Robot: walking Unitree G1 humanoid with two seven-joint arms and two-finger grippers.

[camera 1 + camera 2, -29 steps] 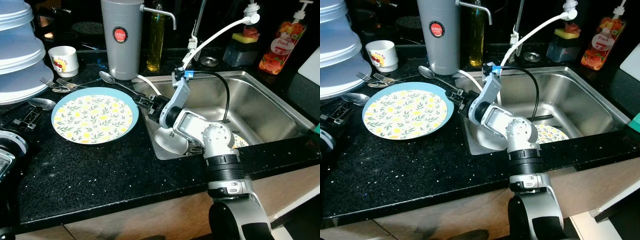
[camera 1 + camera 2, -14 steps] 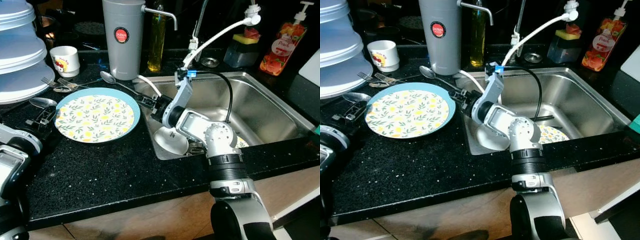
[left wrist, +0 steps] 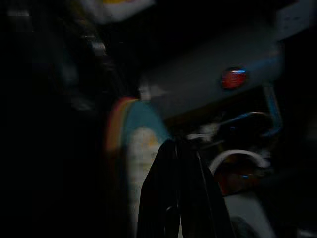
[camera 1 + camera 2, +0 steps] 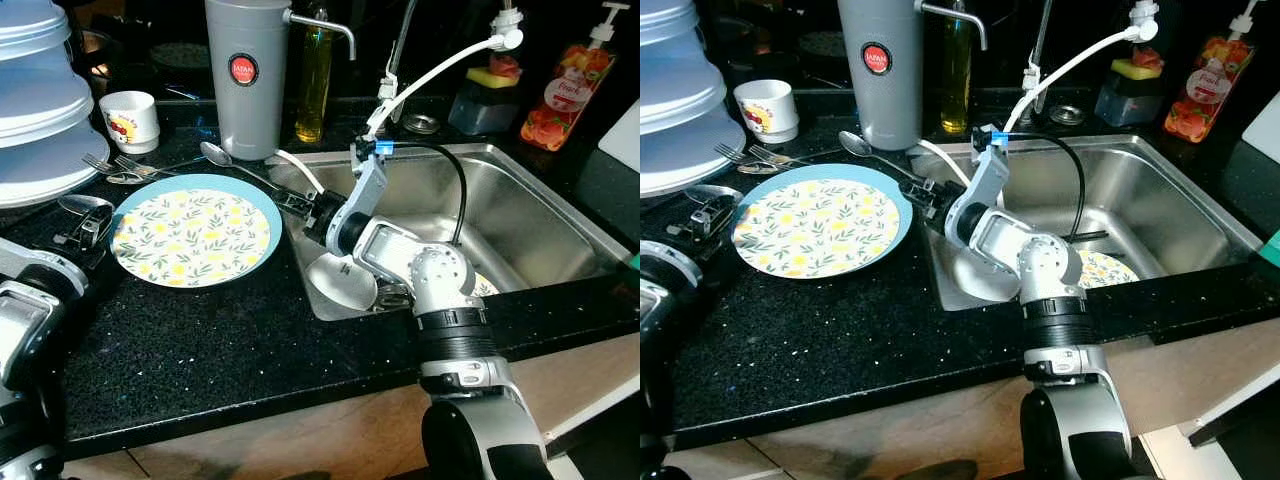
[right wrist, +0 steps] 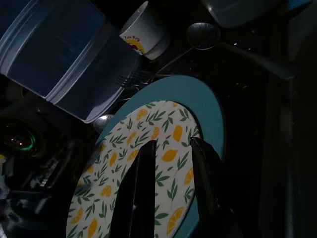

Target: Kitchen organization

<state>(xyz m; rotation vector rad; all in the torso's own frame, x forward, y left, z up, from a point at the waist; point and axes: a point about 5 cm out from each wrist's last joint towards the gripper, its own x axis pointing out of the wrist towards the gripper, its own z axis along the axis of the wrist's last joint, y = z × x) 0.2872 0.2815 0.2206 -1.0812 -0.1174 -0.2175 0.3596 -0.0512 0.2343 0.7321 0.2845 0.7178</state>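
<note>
Bare counter [image 4: 230, 340] before the plate [image 4: 192, 229]; spoon [image 4: 222, 157] crowds behind

Head stereo pair looks forward and down at the counter [image 4: 250, 340] and sink [image 4: 520, 215]; the right wrist camera faces the lemon-patterned plate [image 5: 163, 163] closely, the left one the grey canister, along their fingers.

Hidden and unclear parts at my kitchen counter

My right arm covers most of the patterned plate [image 4: 478, 284] in the sink. My left wrist view is dark and blurred. The stacked white containers [image 4: 35, 100] run off the frame's edge.
</note>
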